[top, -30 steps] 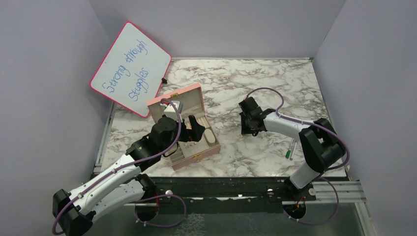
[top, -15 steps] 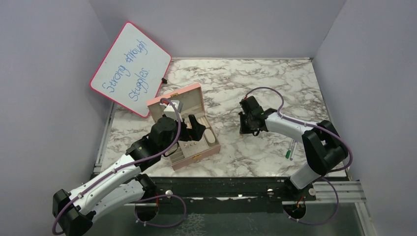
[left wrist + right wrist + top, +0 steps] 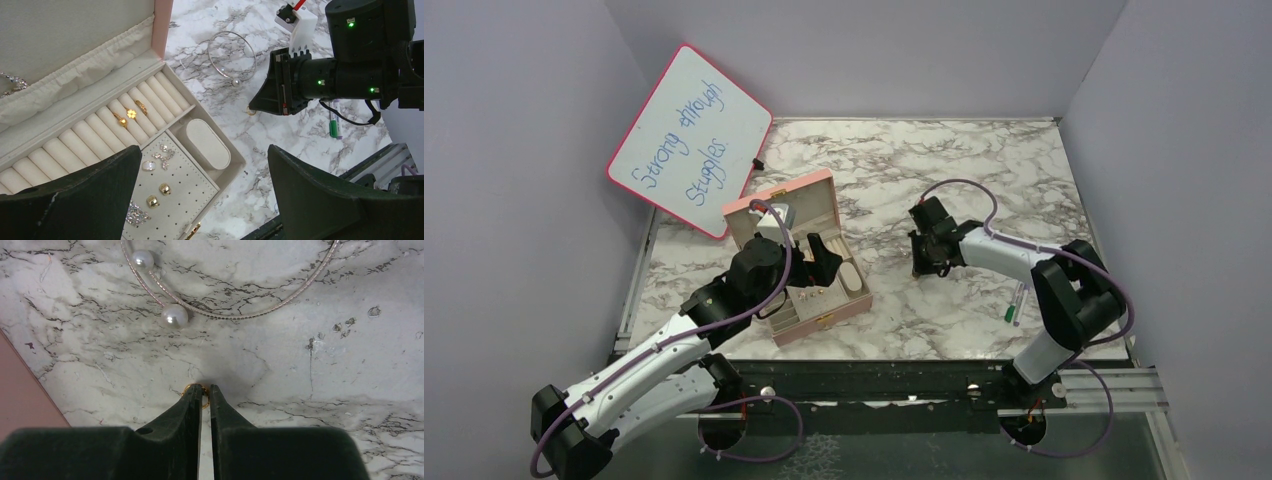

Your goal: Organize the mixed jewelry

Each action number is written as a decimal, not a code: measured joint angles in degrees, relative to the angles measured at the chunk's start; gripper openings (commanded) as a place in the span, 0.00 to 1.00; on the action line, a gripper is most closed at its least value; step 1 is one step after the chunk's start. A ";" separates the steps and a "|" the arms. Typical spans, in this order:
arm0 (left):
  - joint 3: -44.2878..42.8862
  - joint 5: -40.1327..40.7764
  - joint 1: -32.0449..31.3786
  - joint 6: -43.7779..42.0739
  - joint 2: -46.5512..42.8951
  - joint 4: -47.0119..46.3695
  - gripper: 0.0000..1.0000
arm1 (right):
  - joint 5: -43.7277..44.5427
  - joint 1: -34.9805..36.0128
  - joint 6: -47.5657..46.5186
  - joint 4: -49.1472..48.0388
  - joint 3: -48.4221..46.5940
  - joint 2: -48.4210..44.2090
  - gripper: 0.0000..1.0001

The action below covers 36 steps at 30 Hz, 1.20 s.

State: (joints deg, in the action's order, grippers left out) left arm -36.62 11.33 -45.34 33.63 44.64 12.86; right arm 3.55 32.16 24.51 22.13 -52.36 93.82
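My right gripper (image 3: 205, 390) is down at the marble table, its jaws closed to a thin gap on a tiny gold ring (image 3: 196, 388); it also shows in the top view (image 3: 921, 262). That ring shows in the left wrist view (image 3: 250, 111) at the right fingertips. My left gripper (image 3: 202, 150) is open and empty above the open pink box (image 3: 161, 30). Gold rings (image 3: 131, 114) sit in the box's ring rolls. Gold studs (image 3: 164, 188) and sparkly pieces lie on its perforated pad.
A thin silver bangle with two pearls (image 3: 225, 315) lies on the marble just beyond the right gripper. A green-and-white pen (image 3: 1014, 300) lies on the near side of the right forearm. A whiteboard (image 3: 689, 140) leans at the back left behind the box (image 3: 824, 320).
My right gripper has shifted slightly back and left over the table. The left arm has not moved.
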 measured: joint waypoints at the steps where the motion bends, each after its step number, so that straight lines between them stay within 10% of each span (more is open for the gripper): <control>1: 0.00 0.00 0.00 0.02 0.00 0.00 0.97 | 0.02 0.00 -0.09 0.02 -0.11 0.11 0.10; 13: 0.00 -2.49 0.00 1.38 1.14 -0.44 0.93 | 2.45 0.00 2.89 -2.25 1.44 -1.03 0.01; 24: -0.33 -9.94 0.00 8.90 7.34 -6.62 0.99 | -3.30 0.00 10.69 -10.82 11.85 -21.09 0.01; 31: -0.33 -15.08 0.02 14.82 14.97 -18.45 0.57 | -12.02 0.00 18.86 -18.45 16.68 -31.43 0.01; 36: -0.35 -18.05 0.00 16.79 20.11 -24.85 0.54 | -15.65 0.00 24.74 -23.98 19.45 -36.17 0.01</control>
State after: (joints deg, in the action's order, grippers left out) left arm -36.97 -6.72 -45.34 50.41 64.75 -11.99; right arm -12.10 32.16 49.25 -1.85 -32.91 57.65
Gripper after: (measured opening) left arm 0.549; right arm 0.014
